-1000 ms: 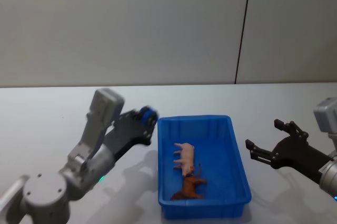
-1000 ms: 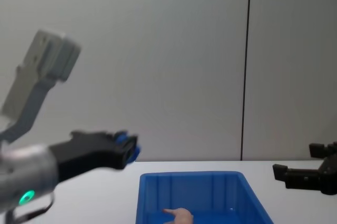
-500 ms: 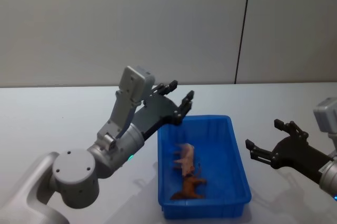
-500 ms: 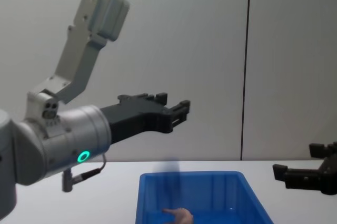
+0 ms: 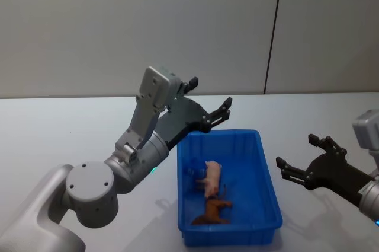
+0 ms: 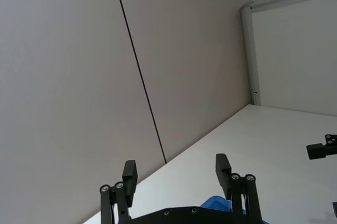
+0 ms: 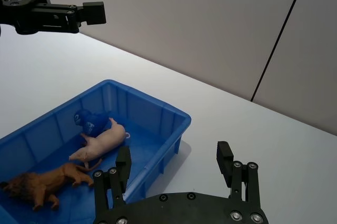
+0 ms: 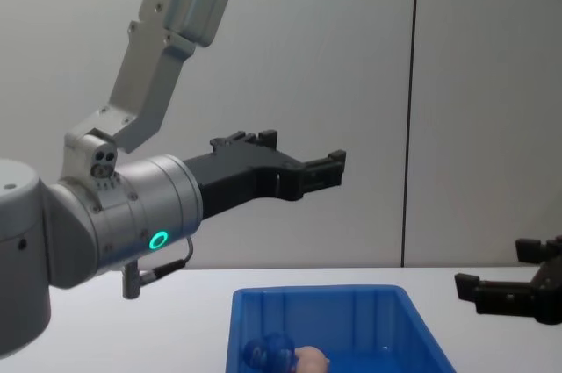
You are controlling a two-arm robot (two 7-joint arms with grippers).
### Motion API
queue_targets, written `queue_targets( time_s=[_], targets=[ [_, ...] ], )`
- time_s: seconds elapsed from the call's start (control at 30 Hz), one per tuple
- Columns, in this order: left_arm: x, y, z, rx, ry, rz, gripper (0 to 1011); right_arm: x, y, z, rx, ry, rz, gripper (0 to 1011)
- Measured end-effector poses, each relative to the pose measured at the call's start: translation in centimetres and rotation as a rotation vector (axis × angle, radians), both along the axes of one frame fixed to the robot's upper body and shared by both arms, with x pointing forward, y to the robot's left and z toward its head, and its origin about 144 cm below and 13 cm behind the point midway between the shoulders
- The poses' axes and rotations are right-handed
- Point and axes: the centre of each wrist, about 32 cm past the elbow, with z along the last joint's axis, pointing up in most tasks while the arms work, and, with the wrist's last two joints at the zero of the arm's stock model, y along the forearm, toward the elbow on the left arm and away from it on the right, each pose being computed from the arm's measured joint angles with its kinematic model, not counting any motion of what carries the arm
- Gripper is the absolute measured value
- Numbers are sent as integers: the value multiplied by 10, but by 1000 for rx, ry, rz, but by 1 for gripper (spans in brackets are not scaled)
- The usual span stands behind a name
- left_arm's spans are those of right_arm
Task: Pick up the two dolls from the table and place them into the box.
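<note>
Both dolls — the pink doll [image 7: 100, 144] and blue doll [image 7: 87, 120] — are seen in the box [image 5: 269, 213], below the wide, empty jaws of the left gripper [image 5: 208, 105]. The right gripper [image 5: 301, 160] is held beside the box, jaws wide — only withdrawal seems called for.

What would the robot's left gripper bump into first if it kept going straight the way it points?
Probably nothing nearby. The open left gripper points level, high above the blue box, toward the grey wall. Depth is hard to judge.

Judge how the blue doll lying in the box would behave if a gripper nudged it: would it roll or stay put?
The blue doll looks roundish, so a nudge would probably roll it a little. It lies near the box wall with the pink doll right beside it, which would likely stop it soon. It looks soft, so it probably gives rather than skids.
</note>
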Motion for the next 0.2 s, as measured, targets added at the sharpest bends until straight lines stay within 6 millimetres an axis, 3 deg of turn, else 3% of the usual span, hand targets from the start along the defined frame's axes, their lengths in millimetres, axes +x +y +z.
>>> queue_targets(
  time_s=[0.1, 0.2],
  targets=[
    [0, 0, 1, -2, -5, 2, 992, 0, 0, 0, 0, 0, 0, 1001],
    [0, 0, 2, -4, -11, 4, 1001, 0, 0, 0, 0, 0, 0, 1001]
  ],
)
